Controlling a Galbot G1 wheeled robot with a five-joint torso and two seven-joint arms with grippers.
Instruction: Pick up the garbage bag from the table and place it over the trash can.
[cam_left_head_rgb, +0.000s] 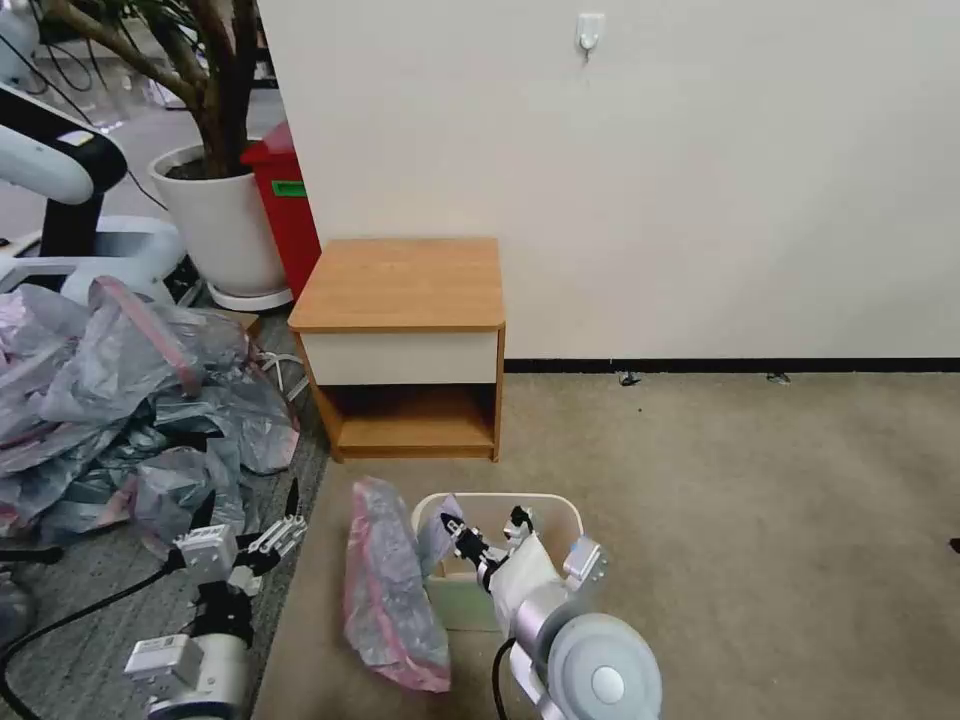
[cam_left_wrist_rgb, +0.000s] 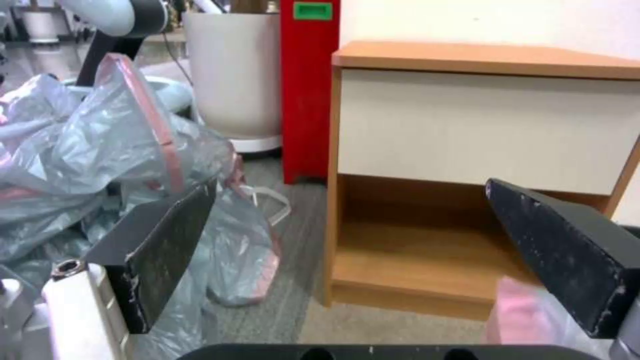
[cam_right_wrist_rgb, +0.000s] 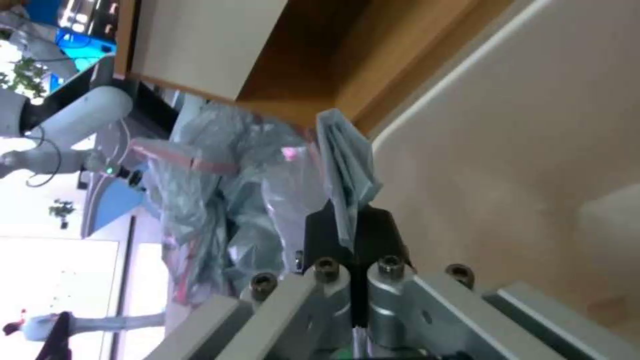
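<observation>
Garbage bag (cam_left_head_rgb: 390, 590), grey with a pink rim band, hangs down the outer left side of the trash can (cam_left_head_rgb: 560, 510), most of it slumped on the carpet (cam_left_head_rgb: 760, 520) beside the can, while a folded edge reaches over the can's left rim. That edge is pinched between the closed fingers of the right gripper (cam_right_wrist_rgb: 350, 225), which sits just inside the can's mouth. Farther to the can's left, the left gripper (cam_left_head_rgb: 255, 545) hovers low with its fingers (cam_left_wrist_rgb: 167, 245) spread apart and holding nothing, in front of the heap of bags (cam_left_head_rgb: 130, 400); behind the can stands the table (cam_left_head_rgb: 405, 340), its tabletop bare.

Grey-pink garbage bag (cam_left_head_rgb: 390, 590) draped over cream trash can's (cam_left_head_rgb: 560, 512) left rim
</observation>
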